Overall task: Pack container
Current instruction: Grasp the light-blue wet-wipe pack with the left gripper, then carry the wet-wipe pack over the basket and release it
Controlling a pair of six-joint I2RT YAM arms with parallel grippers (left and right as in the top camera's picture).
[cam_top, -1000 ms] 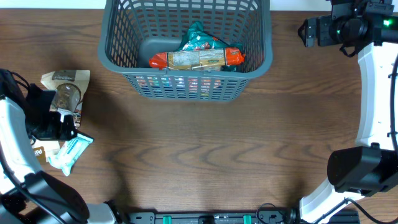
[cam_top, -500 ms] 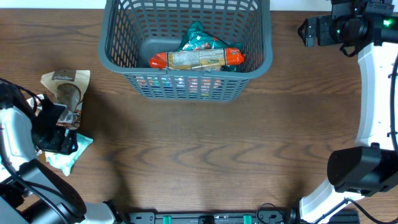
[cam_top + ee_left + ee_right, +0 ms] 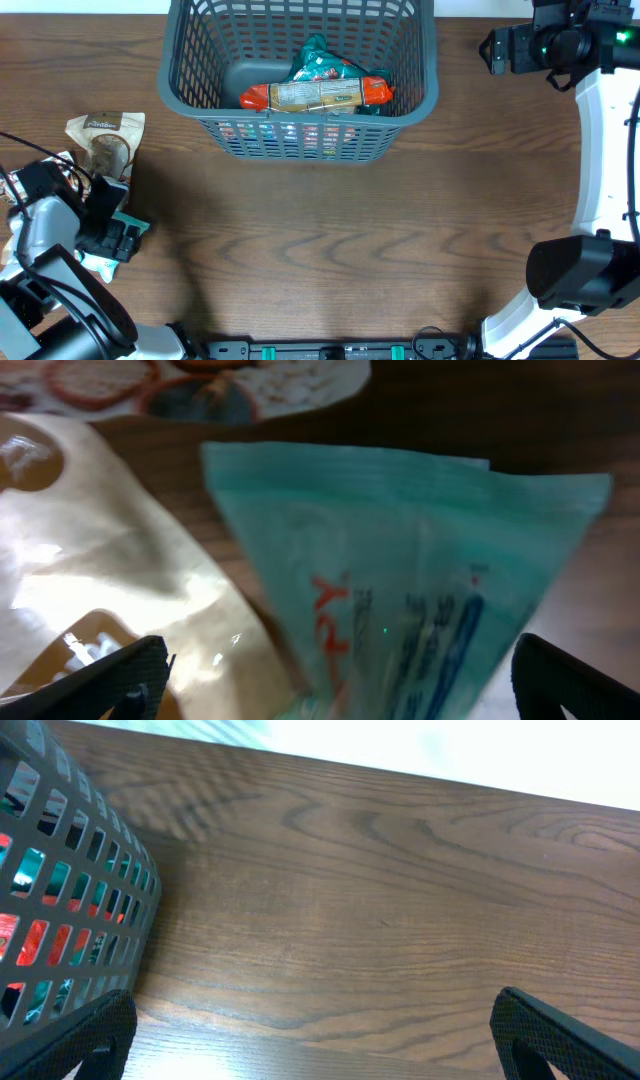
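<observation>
1. At the near left of the wooden table (image 3: pixel 330 230), the left gripper (image 3: pixel 115 232) hangs low over a teal snack packet (image 3: pixel 400 580). Its jaws are spread wide to either side of the packet and grip nothing.
2. Beyond that packet, in the left wrist view, lies the edge of a wrapper printed with round crackers (image 3: pixel 200 380).
3. Farther back on the left, a tan pouch with a clear window (image 3: pixel 105 145) lies flat on the wood.
4. At the far centre stands the dark grey slatted basket (image 3: pixel 200 60), upright. Inside it, an orange-ended snack packet (image 3: pixel 315 95) lies across a teal bag (image 3: pixel 322 58).
5. At the far right, the right gripper (image 3: pixel 497 50) hovers apart from the basket's right side. Its jaws are fully spread and empty, with bare wood between them.
</observation>
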